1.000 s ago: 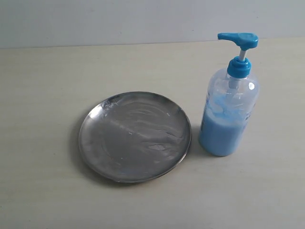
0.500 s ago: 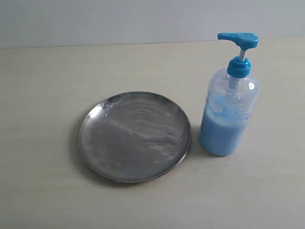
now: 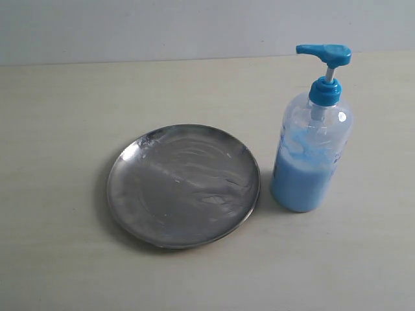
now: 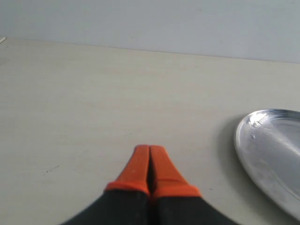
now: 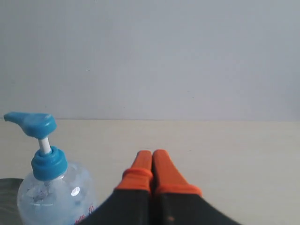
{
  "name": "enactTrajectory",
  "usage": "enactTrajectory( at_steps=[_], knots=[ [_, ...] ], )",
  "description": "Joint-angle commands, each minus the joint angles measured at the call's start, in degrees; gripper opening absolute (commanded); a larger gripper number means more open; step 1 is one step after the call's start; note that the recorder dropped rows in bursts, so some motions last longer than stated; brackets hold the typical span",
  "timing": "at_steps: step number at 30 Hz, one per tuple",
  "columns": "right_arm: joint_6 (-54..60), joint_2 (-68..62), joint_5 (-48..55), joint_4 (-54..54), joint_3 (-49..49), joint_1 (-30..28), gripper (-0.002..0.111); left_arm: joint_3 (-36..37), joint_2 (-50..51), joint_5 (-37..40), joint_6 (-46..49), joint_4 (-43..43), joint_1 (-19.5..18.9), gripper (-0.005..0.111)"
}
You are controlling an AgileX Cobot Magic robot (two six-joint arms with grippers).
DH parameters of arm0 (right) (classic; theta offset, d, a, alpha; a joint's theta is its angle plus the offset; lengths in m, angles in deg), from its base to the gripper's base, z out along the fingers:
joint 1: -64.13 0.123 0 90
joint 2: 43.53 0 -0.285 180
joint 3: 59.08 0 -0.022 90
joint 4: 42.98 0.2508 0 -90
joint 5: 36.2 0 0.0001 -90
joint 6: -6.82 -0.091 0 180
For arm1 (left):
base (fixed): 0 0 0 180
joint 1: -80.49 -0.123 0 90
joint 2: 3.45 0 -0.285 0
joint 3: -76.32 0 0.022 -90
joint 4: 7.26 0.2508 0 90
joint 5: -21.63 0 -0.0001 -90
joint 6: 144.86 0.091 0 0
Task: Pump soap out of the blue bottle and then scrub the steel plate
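Steel catches the eye first: the plate (image 3: 183,186) lies flat on the pale table (image 3: 58,116), left of the bottle (image 3: 311,155) and just beside it without touching. Compared with a second ago, nothing on the table has shifted; plate and bottle sit in the same spots, and only the smears on the bottle's inner wall look slightly different. The plate is round and shallow with a low raised rim, and its shiny surface is crossed by cloudy, curving streaks; I cannot tell what they are. The bottle stands upright, clear plastic with rounded shoulders, and the soap (image 3: 301,184), an opaque light-blue cream, fills roughly its lower half, with bluish film clinging higher up inside. A bright blue collar (image 3: 325,91) sits on its neck, and the blue pump head (image 3: 324,55) is raised on a white stem, with its spout pointing toward the plate's side. The table has a matte, faintly grained cream surface and meets a plain grey wall (image 3: 194,26) behind. Neither arm shows in the exterior view. The left gripper (image 4: 149,149) hangs above bare table, its orange fingertips pressed together on nothing, with the plate's edge off to one side. The right gripper (image 5: 152,153) is likewise closed and empty, near the bottle but apart from it.
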State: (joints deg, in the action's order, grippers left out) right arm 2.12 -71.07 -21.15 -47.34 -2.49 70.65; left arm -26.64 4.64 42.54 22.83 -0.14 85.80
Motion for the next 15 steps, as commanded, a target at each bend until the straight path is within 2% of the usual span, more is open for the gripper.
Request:
enactTrajectory(
  at_steps=[1, 15],
  knots=[
    [-0.02, -2.95, -0.99, -0.58, -3.53, -0.29, 0.000, 0.18, -0.30, -0.56, 0.20, 0.25, -0.15, 0.000],
    [-0.02, -11.23, -1.11, -0.44, -14.59, -0.29, 0.000, 0.18, -0.30, -0.56, 0.20, 0.25, -0.15, 0.000]
  ],
)
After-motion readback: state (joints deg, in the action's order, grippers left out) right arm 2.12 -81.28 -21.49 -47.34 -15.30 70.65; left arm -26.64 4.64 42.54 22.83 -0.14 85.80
